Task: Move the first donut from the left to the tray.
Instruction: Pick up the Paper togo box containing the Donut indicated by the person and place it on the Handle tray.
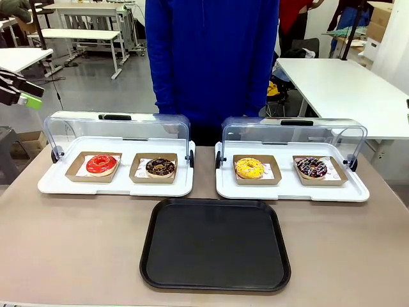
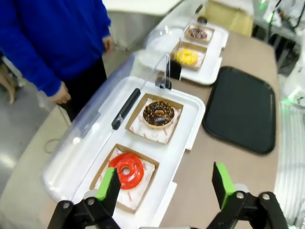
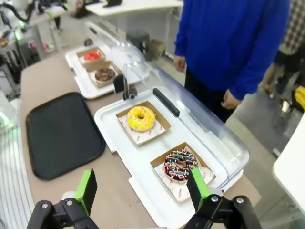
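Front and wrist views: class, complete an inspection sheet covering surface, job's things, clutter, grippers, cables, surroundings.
Surface: brown table, carrying three trays.
Job's things: glossy red ring donut in brown cardboard holder on left white tray; flat black plastic tray, unloaded.
Clutter: chocolate donut, yellow donut, sprinkled donut; clear domed lids raised.
Grippers: left gripper open; right gripper open.
Cables: thin dark cable at back left, off the brown table.
Surroundings: person in blue top at far side.

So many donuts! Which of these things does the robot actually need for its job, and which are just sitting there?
Needed:
red-glazed donut
its cardboard holder
black tray

Just sitting there:
chocolate donut
yellow donut
sprinkled donut
left white lidded tray
right white lidded tray
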Robot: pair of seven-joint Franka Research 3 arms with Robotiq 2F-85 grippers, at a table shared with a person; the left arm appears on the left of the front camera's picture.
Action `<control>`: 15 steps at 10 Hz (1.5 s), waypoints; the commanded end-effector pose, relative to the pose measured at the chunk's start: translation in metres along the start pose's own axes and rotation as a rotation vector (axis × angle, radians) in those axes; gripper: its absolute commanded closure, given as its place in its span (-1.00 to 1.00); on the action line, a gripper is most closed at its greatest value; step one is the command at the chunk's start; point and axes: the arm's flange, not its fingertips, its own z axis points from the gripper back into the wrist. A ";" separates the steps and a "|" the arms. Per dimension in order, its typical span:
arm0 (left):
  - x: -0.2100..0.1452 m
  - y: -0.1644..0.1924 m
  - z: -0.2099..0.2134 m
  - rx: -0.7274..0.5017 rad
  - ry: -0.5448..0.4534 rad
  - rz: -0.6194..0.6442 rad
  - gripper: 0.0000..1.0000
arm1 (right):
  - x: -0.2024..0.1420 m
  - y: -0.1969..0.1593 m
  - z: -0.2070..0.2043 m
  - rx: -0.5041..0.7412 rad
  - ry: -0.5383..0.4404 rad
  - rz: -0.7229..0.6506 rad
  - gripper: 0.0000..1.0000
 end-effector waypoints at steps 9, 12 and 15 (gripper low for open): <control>-0.002 0.014 -0.006 -0.027 -0.035 -0.004 -1.00 | -0.016 -0.001 -0.007 0.049 -0.063 -0.011 -1.00; -0.002 0.014 -0.006 -0.027 -0.035 -0.004 -1.00 | -0.016 -0.001 -0.007 0.049 -0.063 -0.011 -1.00; -0.002 0.014 -0.006 -0.027 -0.035 -0.004 -1.00 | -0.016 -0.001 -0.007 0.049 -0.063 -0.011 -1.00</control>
